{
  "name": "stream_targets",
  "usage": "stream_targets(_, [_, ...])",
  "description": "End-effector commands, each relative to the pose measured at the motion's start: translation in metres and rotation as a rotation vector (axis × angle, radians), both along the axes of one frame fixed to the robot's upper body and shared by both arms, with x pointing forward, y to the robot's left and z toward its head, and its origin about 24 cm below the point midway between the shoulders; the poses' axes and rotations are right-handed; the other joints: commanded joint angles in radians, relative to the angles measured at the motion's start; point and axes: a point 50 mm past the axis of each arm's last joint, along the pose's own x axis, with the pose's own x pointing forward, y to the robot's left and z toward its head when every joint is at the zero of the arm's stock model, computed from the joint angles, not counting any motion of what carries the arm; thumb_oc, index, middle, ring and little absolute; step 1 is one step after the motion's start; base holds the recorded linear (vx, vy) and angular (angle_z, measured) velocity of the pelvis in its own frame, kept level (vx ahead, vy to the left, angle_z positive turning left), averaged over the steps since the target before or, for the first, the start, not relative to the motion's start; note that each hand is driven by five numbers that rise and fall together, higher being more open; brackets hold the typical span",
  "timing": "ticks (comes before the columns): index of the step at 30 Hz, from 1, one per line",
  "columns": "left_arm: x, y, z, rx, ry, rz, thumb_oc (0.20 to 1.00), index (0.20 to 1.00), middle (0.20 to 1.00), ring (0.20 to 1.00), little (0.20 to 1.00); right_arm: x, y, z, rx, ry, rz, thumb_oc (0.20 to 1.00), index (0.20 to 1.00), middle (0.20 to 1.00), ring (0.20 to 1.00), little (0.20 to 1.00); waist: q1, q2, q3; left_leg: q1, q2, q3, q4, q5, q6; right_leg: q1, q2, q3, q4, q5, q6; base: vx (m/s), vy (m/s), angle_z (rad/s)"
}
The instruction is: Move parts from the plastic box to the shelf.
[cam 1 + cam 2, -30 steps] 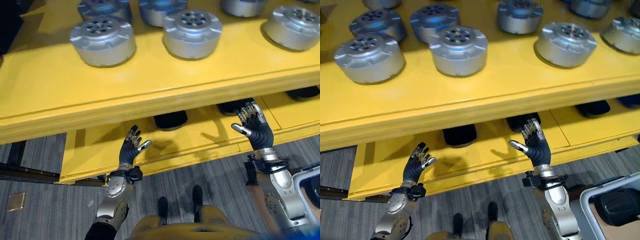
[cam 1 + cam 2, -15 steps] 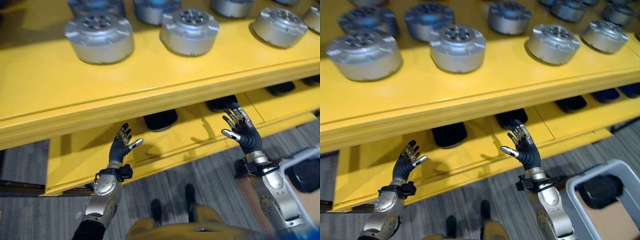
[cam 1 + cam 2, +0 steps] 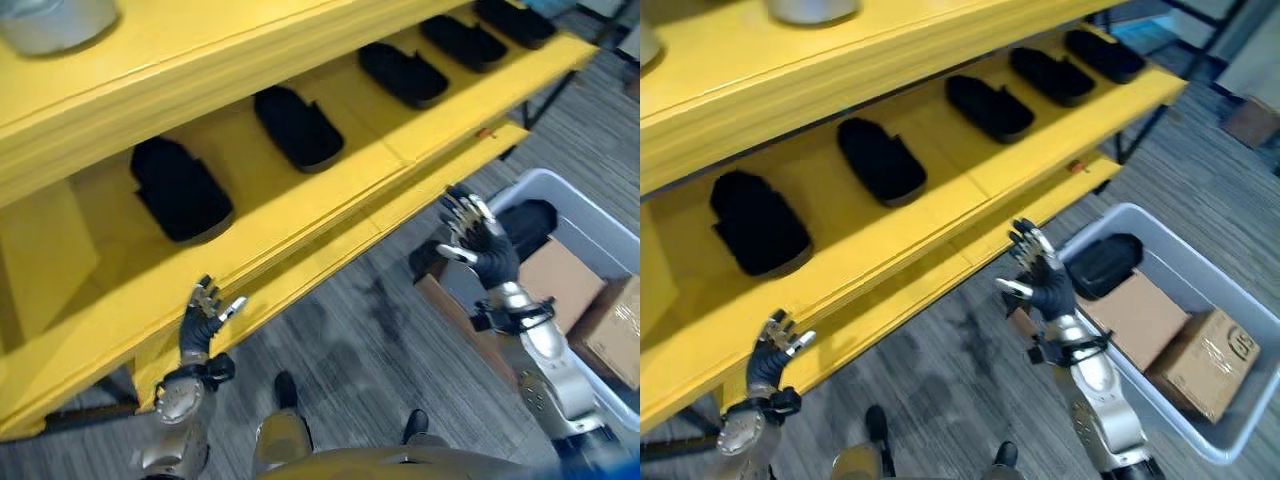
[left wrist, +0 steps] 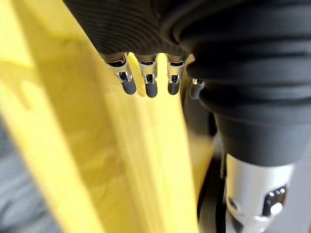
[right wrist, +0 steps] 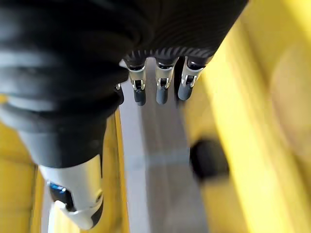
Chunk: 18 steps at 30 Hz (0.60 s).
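Observation:
A grey plastic box (image 3: 552, 188) stands on the floor at the right, with a black part (image 3: 1105, 262) in its far-left end. My right hand (image 3: 480, 245) is raised open at the box's left corner, fingers spread, holding nothing; its fingers (image 5: 163, 87) look straight in the right wrist view. My left hand (image 3: 205, 315) is open and empty in front of the yellow shelf's (image 3: 330, 235) lower front edge, with its fingers (image 4: 150, 82) straight. Several black parts (image 3: 298, 127) lie in a row on the lower shelf level.
Two cardboard boxes (image 3: 1205, 360) fill the rest of the plastic box. A silver round part (image 3: 810, 8) sits on the upper shelf level at the top. Grey plank floor (image 3: 370, 340) lies between the shelf and the box.
The camera has swung down and to the right: the upper level's silver parts have mostly left the picture and the plastic box has come in. Both hands stay open and empty.

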Motion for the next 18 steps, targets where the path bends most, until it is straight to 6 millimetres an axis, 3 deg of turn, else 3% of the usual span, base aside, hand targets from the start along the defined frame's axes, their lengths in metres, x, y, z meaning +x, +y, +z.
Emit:
stream_targets(1, [0.020, 0.009, 0.027, 0.052, -0.133, -0.030, 1.000, 1.000, 1.000, 1.000, 1.000, 0.000, 0.009, 0.024, 0.049, -0.136, 0.036, 1.000, 1.000, 1.000, 1.000, 1.000, 0.010, -0.005, -0.022, 0.014, -0.053, -0.060, -0.020, -0.051, 0.008, -0.089, 0.100, 0.032, 0.064, -0.008, -0.074, 0.03, -0.238, -0.08])
stream_targets(4, [0.024, 0.000, 0.024, 0.020, -0.135, -0.054, 1.000, 1.000, 1.000, 1.000, 1.000, -0.001, 0.004, 0.025, 0.037, -0.140, 0.027, 1.000, 1.000, 1.000, 1.000, 1.000, -0.014, 0.023, -0.022, 0.037, -0.026, -0.051, -0.050, -0.007, -0.017, -0.093, 0.138, 0.052, 0.072, -0.042, -0.097, 0.00, -0.213, -0.17])
stream_targets(8, [0.026, -0.010, 0.021, 0.000, -0.129, -0.094, 1.000, 1.000, 1.000, 1.000, 1.000, -0.004, -0.001, 0.025, 0.033, -0.143, 0.009, 1.000, 1.000, 1.000, 1.000, 1.000, -0.032, 0.052, -0.020, 0.024, -0.009, -0.052, -0.057, 0.042, -0.028, -0.098, 0.173, 0.064, 0.051, -0.032, -0.125, -0.05, -0.191, -0.16])
stream_targets(16, [0.034, -0.017, 0.026, 0.004, -0.161, -0.110, 1.000, 1.000, 1.000, 1.000, 1.000, -0.008, -0.009, 0.022, 0.043, -0.140, -0.033, 1.000, 1.000, 1.000, 1.000, 1.000, -0.061, 0.086, -0.014, 0.016, 0.014, -0.077, -0.061, 0.079, -0.049, -0.094, 0.211, 0.088, 0.057, -0.054, -0.155, -0.01, -0.128, -0.03])
stream_targets(18, [0.039, -0.016, 0.037, 0.014, -0.213, -0.111, 1.000, 1.000, 1.000, 1.000, 1.000, -0.006, -0.006, 0.025, 0.051, -0.158, -0.027, 1.000, 1.000, 1.000, 1.000, 1.000, -0.053, 0.067, 0.024, -0.052, 0.008, -0.171, 0.067, 0.055, -0.038, -0.103, 0.217, 0.125, 0.077, -0.067, -0.176, -0.05, -0.224, -0.03])
